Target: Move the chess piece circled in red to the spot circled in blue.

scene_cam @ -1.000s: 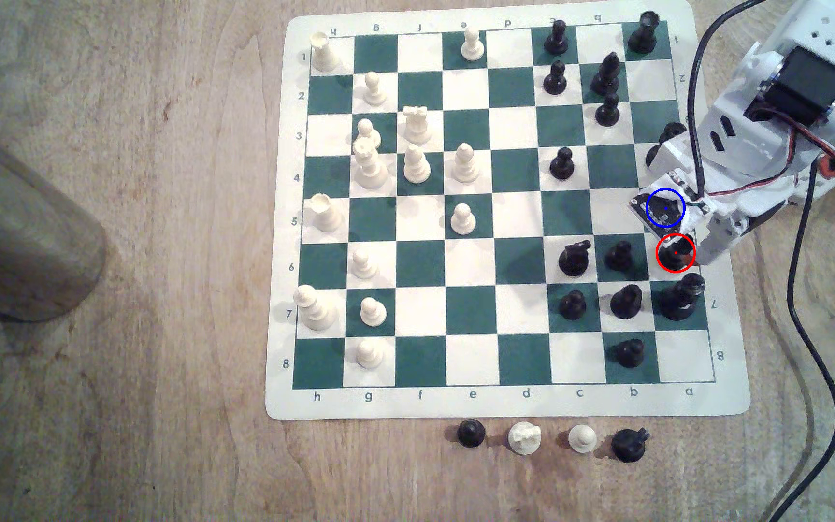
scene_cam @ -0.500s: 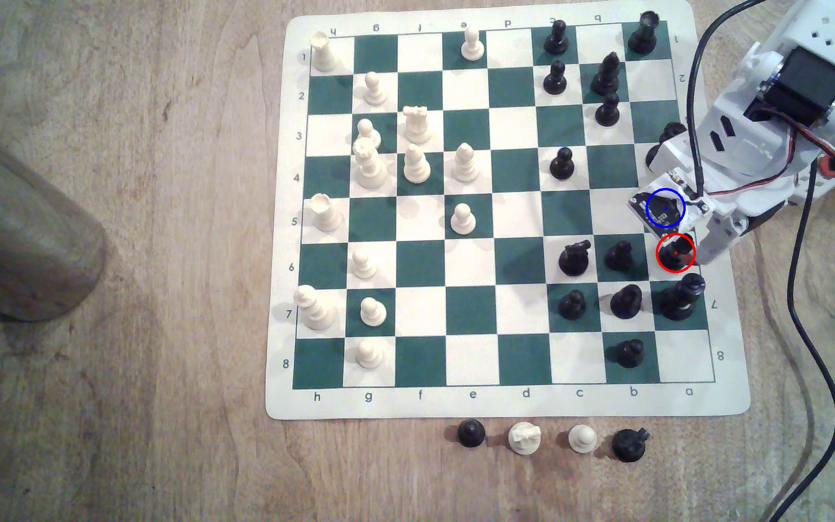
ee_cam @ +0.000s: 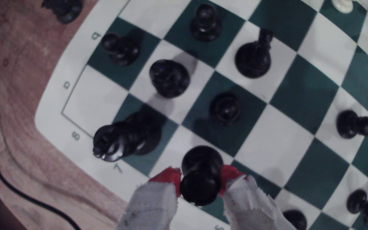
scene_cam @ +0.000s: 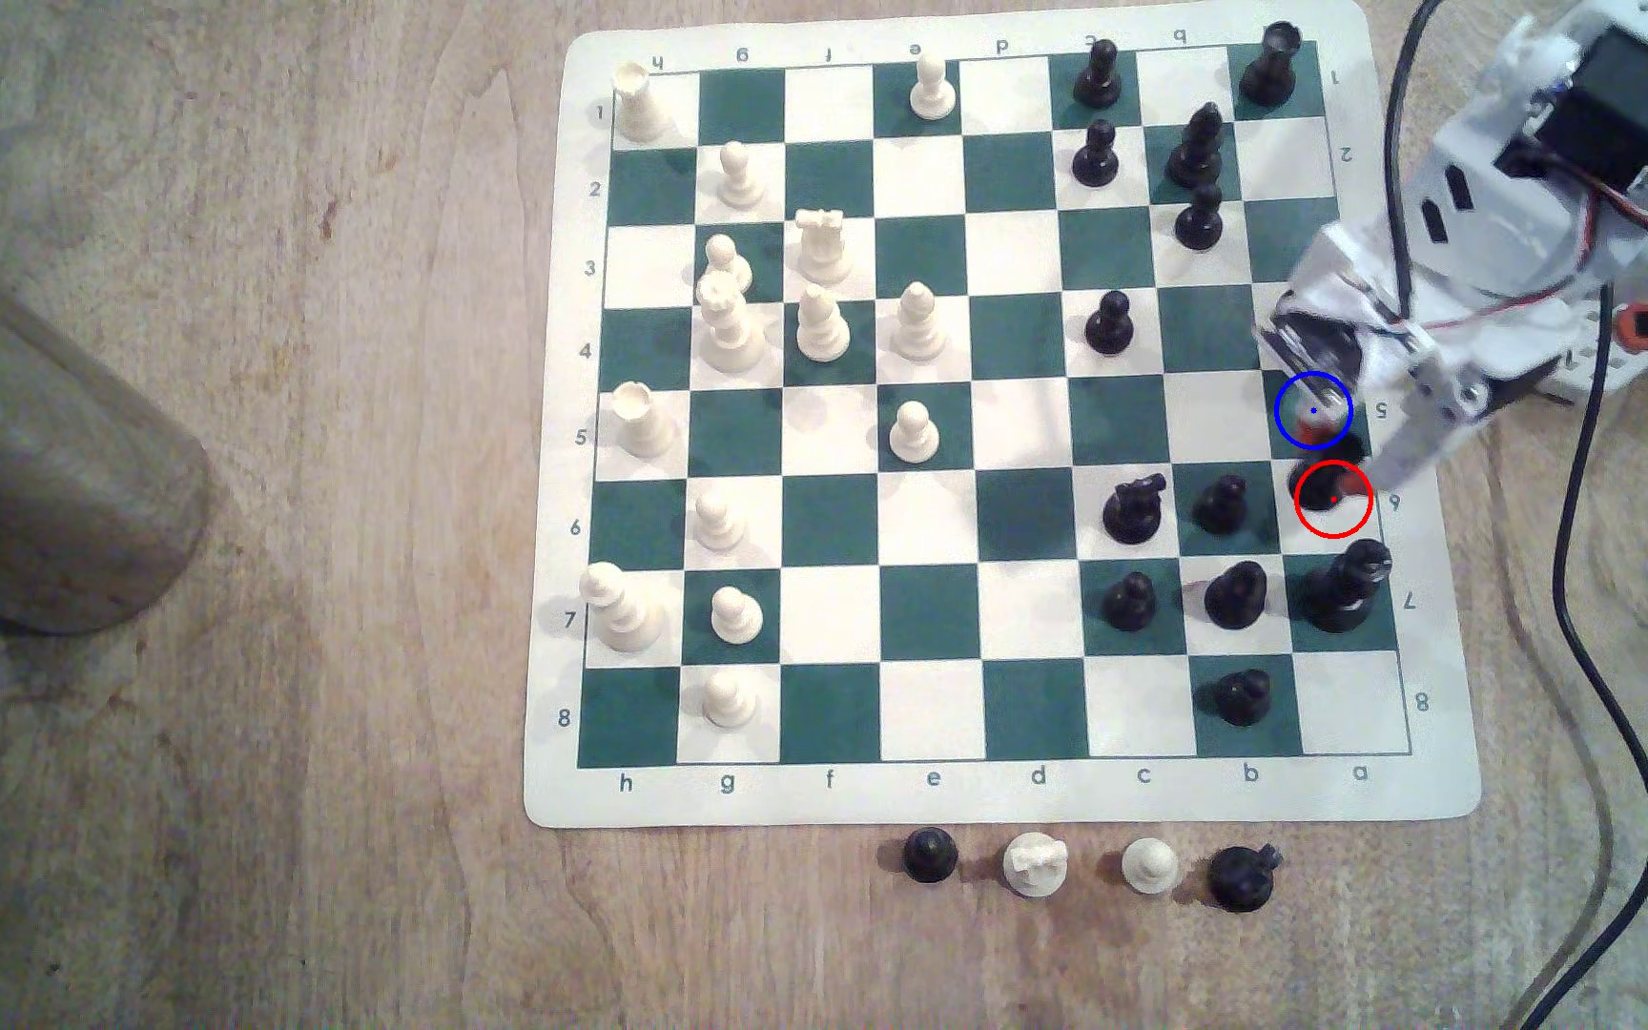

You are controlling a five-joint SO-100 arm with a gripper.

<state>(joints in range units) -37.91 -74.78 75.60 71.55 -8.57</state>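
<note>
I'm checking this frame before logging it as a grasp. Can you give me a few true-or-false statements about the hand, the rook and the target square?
1. The hand has its red-tipped fingers on either side of the black rook. True.
2. The rook stands centred in the red ring. False: it sits at the ring's upper edge, toward the blue-ringed square.
3. A white piece occupies the blue-ringed square. False: no piece stands there.
4. Four pieces stand off the board, on the table. True.

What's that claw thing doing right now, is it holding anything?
End effector: closed on the black rook, red-tipped fingers pressing either side of it.
</note>
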